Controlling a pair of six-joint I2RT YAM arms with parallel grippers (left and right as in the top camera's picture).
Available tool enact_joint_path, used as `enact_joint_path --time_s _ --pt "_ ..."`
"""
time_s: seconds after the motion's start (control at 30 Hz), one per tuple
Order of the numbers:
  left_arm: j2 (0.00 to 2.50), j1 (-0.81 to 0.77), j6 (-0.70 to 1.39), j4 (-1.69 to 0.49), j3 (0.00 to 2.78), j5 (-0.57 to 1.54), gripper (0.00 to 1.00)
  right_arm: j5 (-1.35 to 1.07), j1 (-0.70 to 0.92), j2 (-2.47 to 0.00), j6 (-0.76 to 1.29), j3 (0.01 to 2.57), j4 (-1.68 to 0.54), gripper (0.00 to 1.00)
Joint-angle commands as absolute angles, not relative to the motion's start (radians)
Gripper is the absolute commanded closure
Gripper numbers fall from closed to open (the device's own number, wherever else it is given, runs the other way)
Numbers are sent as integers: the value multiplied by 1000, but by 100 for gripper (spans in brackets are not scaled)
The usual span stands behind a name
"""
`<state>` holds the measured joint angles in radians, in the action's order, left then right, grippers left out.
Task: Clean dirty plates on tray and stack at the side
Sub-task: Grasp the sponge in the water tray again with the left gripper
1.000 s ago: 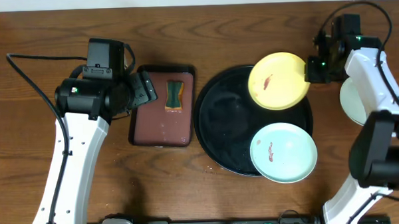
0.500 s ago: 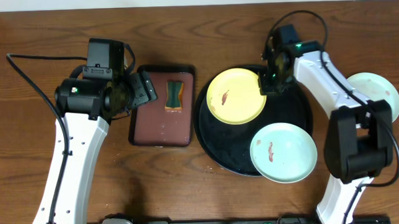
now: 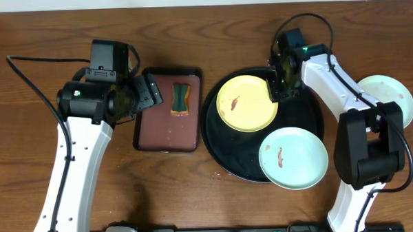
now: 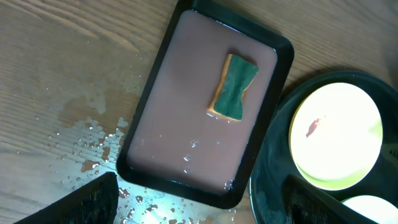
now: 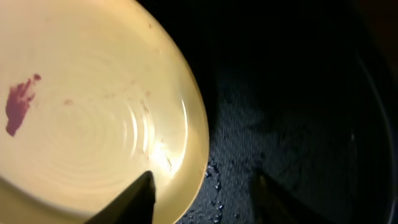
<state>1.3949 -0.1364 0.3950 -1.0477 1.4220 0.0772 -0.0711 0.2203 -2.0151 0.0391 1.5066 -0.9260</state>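
Observation:
A pale yellow plate (image 3: 246,104) (image 4: 336,134) (image 5: 93,106) with a reddish smear lies flat on the far-left part of the black tray (image 3: 225,157) (image 5: 298,93). My right gripper (image 3: 281,82) (image 5: 204,180) is at the plate's right rim. Its jaws are apart: one finger is over the plate, the other over the bare tray. A mint plate (image 3: 293,158) with a smear sits on the tray's near right side. A second mint plate (image 3: 383,96) rests on the table to the right. My left gripper (image 3: 147,94) (image 4: 199,202) hangs open beside the brown tray.
A rectangular brown tray (image 3: 167,131) (image 4: 180,124) left of the black tray holds a green and tan sponge (image 3: 180,100) (image 4: 233,87). Water drops (image 4: 93,143) speckle the wood beside it. My right arm reaches across the black tray's far rim.
My right arm carried the yellow plate leftward from the tray's far-right rim and set it on the tray, then its jaws opened. The mint plate at the right came into full view. My left arm stayed still.

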Motion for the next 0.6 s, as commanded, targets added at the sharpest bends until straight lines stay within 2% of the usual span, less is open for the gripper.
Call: enact_joint_path --time_s 0.0,0.2,0.23,0.33,0.4,0.5,0.57 --pt "1391 -134 394 -1051 1436 82 16 -107 207 -2015 34 1503 -924 58" --pt "1391 -134 398 -1050 1436 95 16 -128 203 -2015 187 1438 -883 57" --pt "1391 -134 398 -1050 1436 101 1 -129 199 -2015 186 1415 -851 57" --pt "1391 -134 424 -1045 1436 107 1 -132 191 -2015 186 1356 -766 61" --pt "1392 -135 436 -1031 1434 141 1 -133 184 -2015 190 1312 -710 75" --pt "1394 -136 436 -1021 1419 146 1 -132 183 -2015 206 1288 -680 85" --pt "1402 -136 436 -1020 1406 146 3 -132 182 -2015 205 1285 -676 96"
